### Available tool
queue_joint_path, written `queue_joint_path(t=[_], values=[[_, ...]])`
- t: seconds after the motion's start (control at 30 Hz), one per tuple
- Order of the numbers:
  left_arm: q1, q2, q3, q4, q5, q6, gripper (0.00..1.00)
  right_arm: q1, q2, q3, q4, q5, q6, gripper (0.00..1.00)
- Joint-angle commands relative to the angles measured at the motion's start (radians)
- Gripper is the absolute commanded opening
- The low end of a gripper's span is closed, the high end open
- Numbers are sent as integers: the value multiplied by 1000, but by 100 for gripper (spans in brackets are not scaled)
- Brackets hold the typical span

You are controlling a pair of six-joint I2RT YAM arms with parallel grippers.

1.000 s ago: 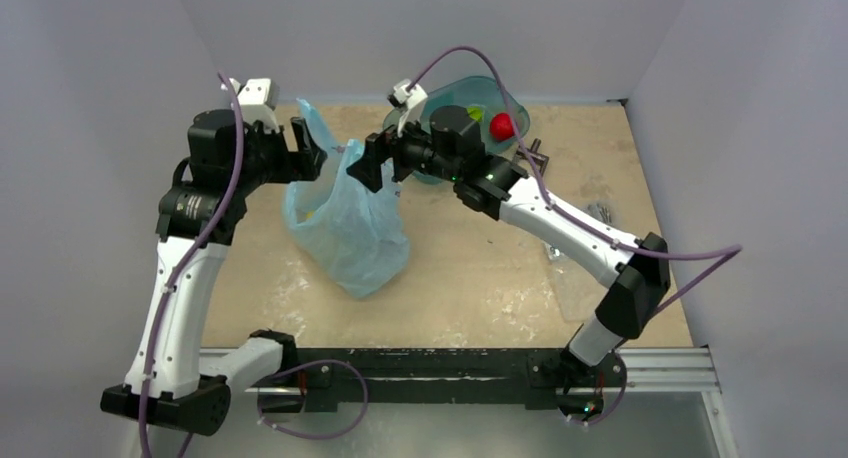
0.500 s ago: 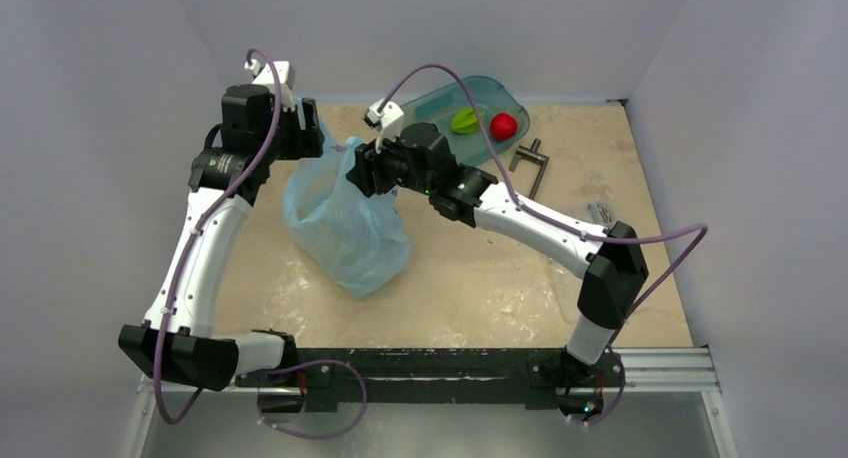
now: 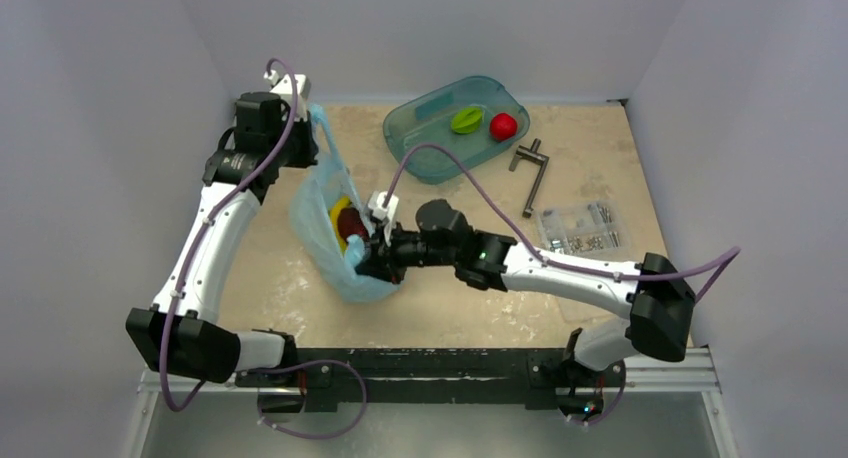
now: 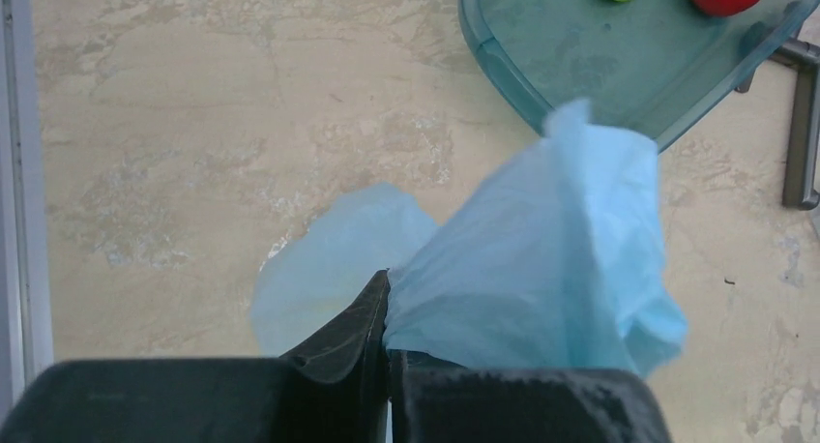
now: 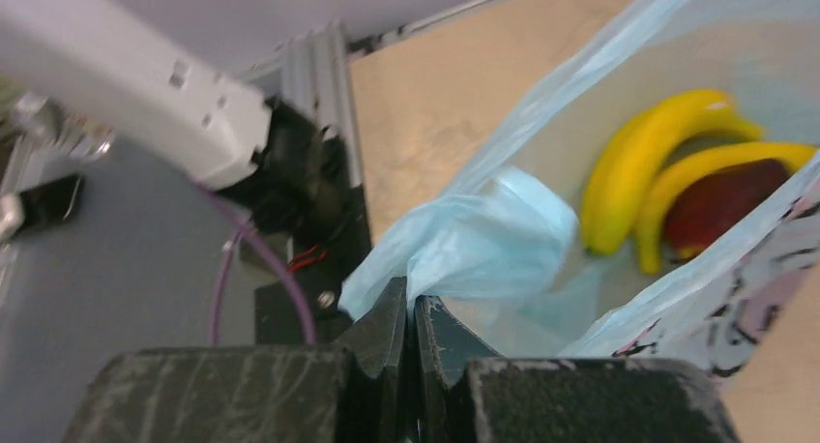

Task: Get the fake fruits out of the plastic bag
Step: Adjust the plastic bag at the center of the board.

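The light-blue plastic bag (image 3: 322, 240) lies left of centre with its mouth stretched open. Inside it show the yellow banana (image 3: 337, 216) and the dark maroon fruit (image 3: 352, 224). My left gripper (image 3: 310, 138) is shut on the bag's far handle, and the left wrist view has blue film (image 4: 541, 269) bunched at its closed tips (image 4: 387, 290). My right gripper (image 3: 364, 264) is shut on the bag's near edge. In the right wrist view the tips (image 5: 408, 306) pinch a fold of the bag (image 5: 483, 240), with the banana (image 5: 633, 167) and maroon fruit (image 5: 720, 206) beyond.
A teal tray (image 3: 420, 118) at the back holds a green ridged fruit (image 3: 465, 120) and a red round fruit (image 3: 503, 126). A metal T-handle (image 3: 533, 173) and a clear packet of small parts (image 3: 580, 228) lie to the right.
Both grippers went from open to shut on the bag. The right arm swung from the bag's far side down to its near edge. The mouth now gapes and the fruits show.
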Motion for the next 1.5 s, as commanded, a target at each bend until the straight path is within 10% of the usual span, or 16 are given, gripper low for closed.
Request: queue_joint_path(t=[0.0,0.37,0.53,1.1,1.33,1.47], values=[[12,-38,-18,34,35,15,0,101,-37,-140,83,-42,57,0],[10,-62,-58,39,39,40,2,185,209,-92,85,217,224,25],[4,-96,-56,-13,49,-1,51,186,187,-73,61,216,193,45],[6,-617,-437,-314,188,-303,77,184,24,-76,68,195,167,89],[7,-548,-546,-158,303,-371,82,184,65,-92,147,170,158,75],[7,-471,-526,-189,227,-348,48,185,141,-135,211,129,181,46]])
